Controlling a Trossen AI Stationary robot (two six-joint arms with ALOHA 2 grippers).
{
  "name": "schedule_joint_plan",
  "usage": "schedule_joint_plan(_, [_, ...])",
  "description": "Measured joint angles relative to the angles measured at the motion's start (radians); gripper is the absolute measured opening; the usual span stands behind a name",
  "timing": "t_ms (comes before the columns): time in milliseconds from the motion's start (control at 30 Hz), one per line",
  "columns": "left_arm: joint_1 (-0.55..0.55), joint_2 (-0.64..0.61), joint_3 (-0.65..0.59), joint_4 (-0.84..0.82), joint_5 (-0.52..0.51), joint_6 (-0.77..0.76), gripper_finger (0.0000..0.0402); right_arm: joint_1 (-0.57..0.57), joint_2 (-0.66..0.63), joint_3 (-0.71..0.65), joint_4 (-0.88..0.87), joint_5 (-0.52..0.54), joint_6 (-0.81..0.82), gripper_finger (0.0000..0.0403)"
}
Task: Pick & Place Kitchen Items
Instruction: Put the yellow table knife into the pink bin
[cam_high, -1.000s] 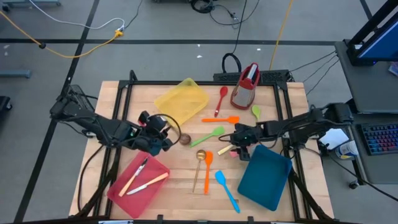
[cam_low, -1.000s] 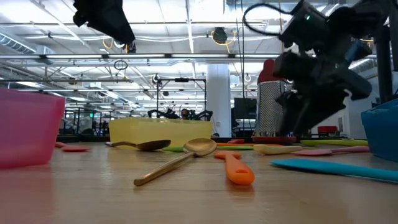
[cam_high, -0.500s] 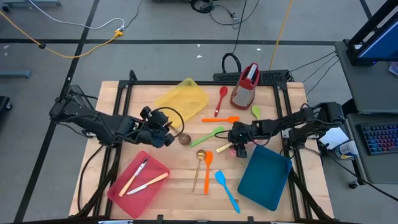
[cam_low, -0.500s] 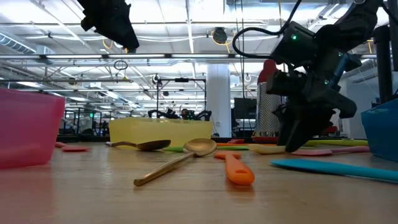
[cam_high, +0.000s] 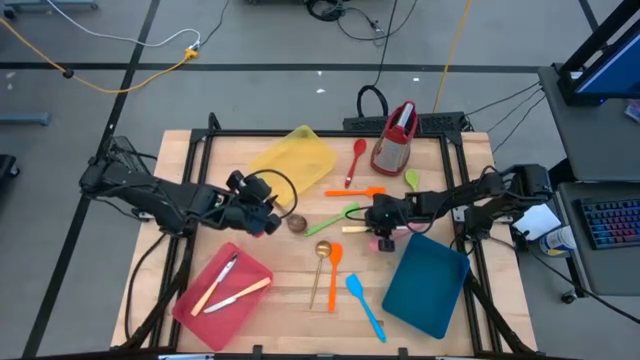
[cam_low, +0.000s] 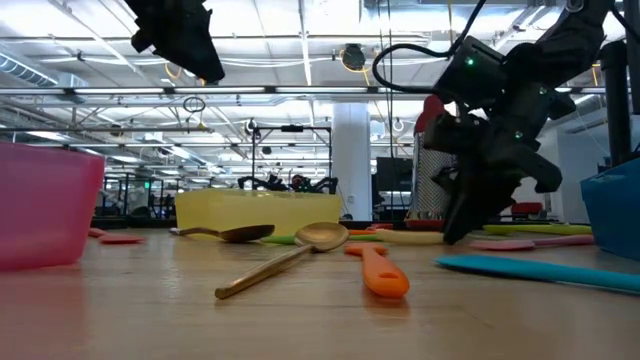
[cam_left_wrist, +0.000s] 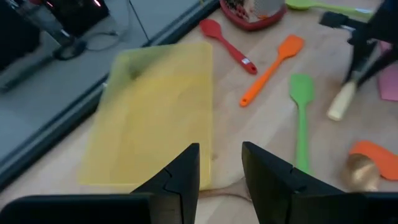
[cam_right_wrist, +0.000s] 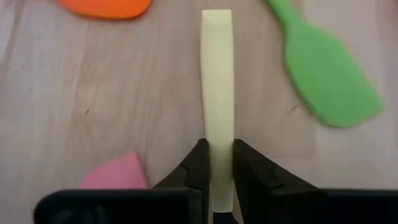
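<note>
Two right hand (cam_right_wrist: 217, 171) fingers tight on pale-handled utensil (cam_right_wrist: 217, 93).

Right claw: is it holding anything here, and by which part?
Yes. The right claw is shut on the pale-handled utensil, gripping its pale handle partway along; the utensil's other end is hidden. The left claw holds nothing.

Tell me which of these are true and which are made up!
1. The right gripper has its jaws closed on the pale handle. True.
2. The pink-red tray is empty. False: two utensils lie in it.
3. The blue spatula lies inside the blue tray. False: it lies on the table beside it.
4. The left gripper is above the yellow tray. True.
5. The orange spatula lies between the red spoon and the green spatula. True.
</note>
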Motion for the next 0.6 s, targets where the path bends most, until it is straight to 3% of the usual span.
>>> schedule_joint_plan(167, [0.009,0.030,-0.001,0.076,0.066,0.053,0.0122,0.001,0.000,0.000,0.104,-0.001,-0.004,0.0055])
schedule_joint_plan(600, [0.076,0.229,0.000,0.458,0.288,0.543,0.0122,0.002,-0.002,0.000,0.403,-0.001,-0.050,0.0045])
